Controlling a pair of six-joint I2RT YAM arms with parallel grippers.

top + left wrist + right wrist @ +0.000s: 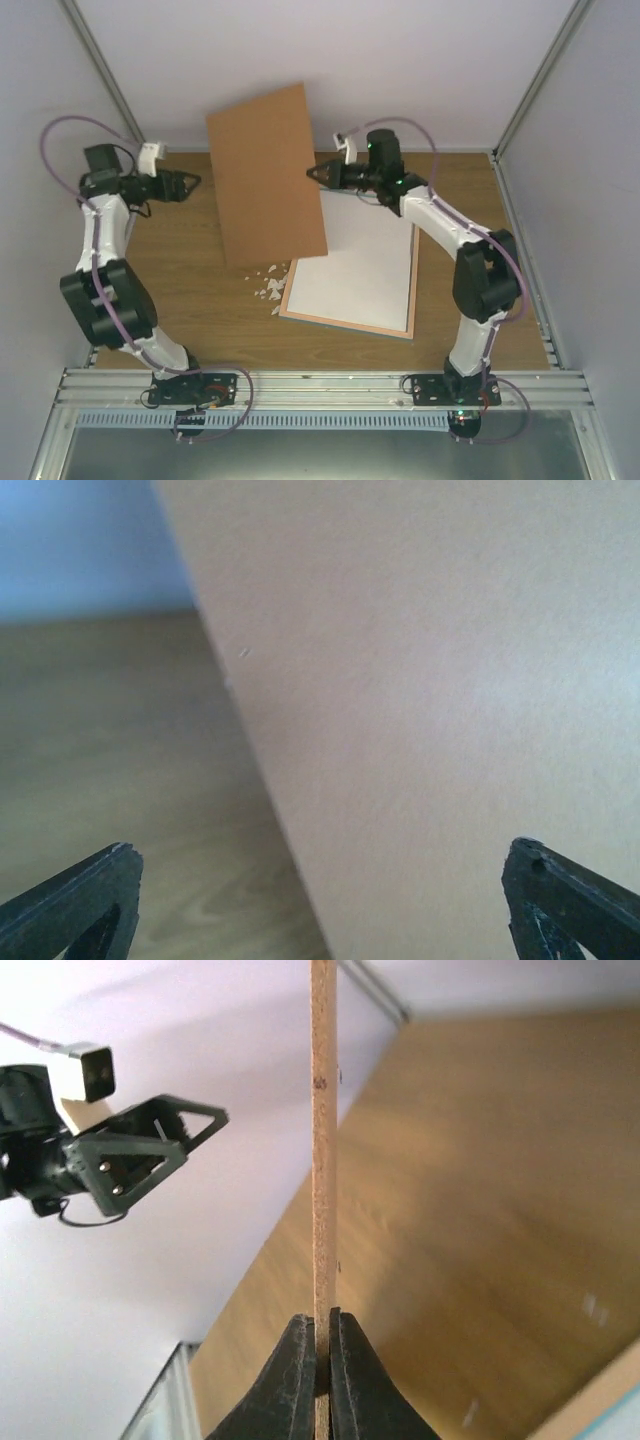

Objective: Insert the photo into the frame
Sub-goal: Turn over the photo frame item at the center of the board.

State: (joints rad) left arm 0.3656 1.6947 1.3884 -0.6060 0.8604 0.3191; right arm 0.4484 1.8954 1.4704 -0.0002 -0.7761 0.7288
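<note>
The frame point(345, 325) lies flat on the counter point(190, 290), just below and to the near side of the right claw point(312, 174), under that arm's forearm. Its long axis runs from the far wall toward the arm bases, slightly skewed. A white sheet point(355, 265) fills its opening. The photo's printed face shows in no view, and it is impossible to tell whether that pale sheet is the print turned over or a plain mat.

The right claw is pinched tight on the thin right-hand edge of a brown backing board point(265, 180), holding it raised on edge above the frame's far left corner; its wrist view shows both fingers clamped on the sliver of board. On the far side of the board, well apart from the frame, the left claw point(192, 183) hangs with its fingers spread wide and holds nothing, the board's flat face filling its view. White scraps point(268, 285) litter the counter beside the frame's left rim.

The right arm is plainly nearer the frame, so the next move likely turns on the board it holds. No brand, label or writing can be read anywhere.
</note>
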